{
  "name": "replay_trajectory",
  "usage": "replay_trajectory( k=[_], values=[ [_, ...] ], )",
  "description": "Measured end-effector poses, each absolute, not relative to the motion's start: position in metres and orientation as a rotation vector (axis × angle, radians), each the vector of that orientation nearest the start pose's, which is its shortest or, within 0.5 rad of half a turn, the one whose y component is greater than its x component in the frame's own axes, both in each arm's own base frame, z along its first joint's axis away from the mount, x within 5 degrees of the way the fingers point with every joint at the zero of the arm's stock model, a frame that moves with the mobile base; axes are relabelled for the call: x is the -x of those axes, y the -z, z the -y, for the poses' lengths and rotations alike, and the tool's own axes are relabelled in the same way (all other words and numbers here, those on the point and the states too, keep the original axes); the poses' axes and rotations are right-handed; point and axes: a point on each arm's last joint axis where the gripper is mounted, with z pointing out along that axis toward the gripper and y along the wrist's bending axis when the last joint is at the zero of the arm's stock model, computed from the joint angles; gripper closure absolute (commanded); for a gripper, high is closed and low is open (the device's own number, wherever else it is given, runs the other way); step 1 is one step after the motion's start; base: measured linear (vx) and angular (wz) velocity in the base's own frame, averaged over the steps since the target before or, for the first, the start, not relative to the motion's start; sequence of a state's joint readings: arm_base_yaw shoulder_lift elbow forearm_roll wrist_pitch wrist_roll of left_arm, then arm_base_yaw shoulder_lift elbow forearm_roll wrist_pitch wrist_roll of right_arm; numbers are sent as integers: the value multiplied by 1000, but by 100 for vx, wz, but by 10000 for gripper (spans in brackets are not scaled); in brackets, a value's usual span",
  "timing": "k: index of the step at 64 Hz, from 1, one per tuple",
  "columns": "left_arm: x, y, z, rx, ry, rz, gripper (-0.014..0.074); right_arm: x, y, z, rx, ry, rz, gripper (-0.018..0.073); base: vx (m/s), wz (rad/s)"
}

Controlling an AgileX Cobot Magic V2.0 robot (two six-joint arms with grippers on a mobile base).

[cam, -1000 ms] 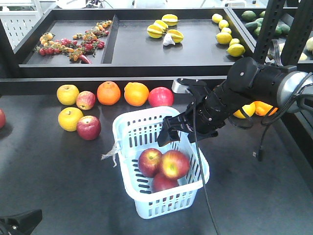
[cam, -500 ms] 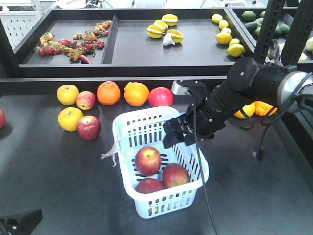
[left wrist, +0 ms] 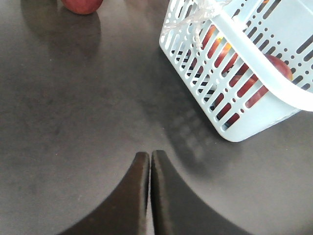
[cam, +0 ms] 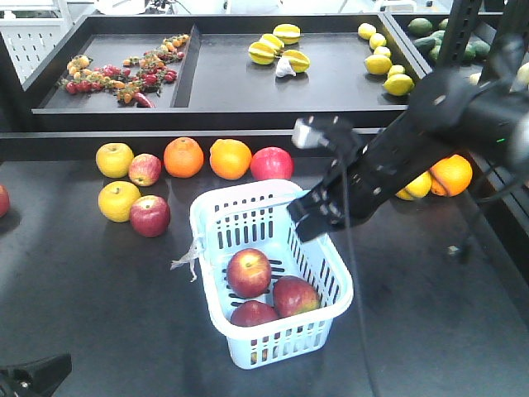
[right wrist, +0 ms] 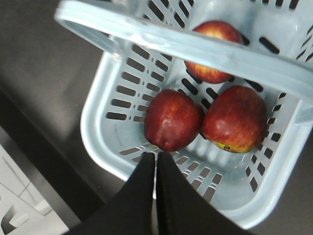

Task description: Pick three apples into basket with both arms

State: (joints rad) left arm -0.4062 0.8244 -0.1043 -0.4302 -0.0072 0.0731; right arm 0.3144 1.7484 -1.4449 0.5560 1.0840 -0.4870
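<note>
Lay firm, smooth, bruisable: three round dark red apples (cam: 256,289) inside light blue slotted plastic basket (cam: 216,217); both jaws pressed together, empty.

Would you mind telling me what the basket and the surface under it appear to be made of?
The basket looks like moulded light blue plastic: smooth, faintly glossy walls pierced by even slots. The table is dark and matte, showing only soft blurred reflections in the left wrist view; possibly a rubbery mat or coated board, which I cannot tell.
</note>
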Motion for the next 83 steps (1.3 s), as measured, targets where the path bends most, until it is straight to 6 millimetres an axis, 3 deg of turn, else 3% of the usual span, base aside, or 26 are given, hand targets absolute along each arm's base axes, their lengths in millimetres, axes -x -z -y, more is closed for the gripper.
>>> replay_trajectory(
  k=[14,25,29,35,42,53,63,74,83],
  values=[
    [-115,-173,49,-53,421,-2229,604,-302,-342,-143,877,-672,-2455,564,0,0],
    [-115,-172,49,-55,422,-2236,604,-267,-387,-132,923,-633,-2298,564,0,0],
    [-115,-172,49,-55,422,-2236,604,-254,-399,-128,930,-620,-2245,564,0,0],
    [-115,-172,49,-55,422,-2236,604,-233,-403,-121,935,-596,-2185,564,0,0],
    [-115,-172,49,-55,422,-2236,604,-200,-387,-108,917,-555,-2138,564,0,0],
    [-115,-172,49,-55,422,-2236,604,-144,-327,-83,871,-452,-2082,564,0,0],
    [-115,-172,49,-55,422,-2236,604,-105,-276,-64,741,-395,-2040,564,0,0],
    [-116,-173,49,-52,421,-2226,604,-88,-238,-50,592,-336,-1968,564,0,0],
    [-116,-173,49,-52,421,-2226,604,-85,-231,-45,544,-310,-1918,564,0,0]
  ],
)
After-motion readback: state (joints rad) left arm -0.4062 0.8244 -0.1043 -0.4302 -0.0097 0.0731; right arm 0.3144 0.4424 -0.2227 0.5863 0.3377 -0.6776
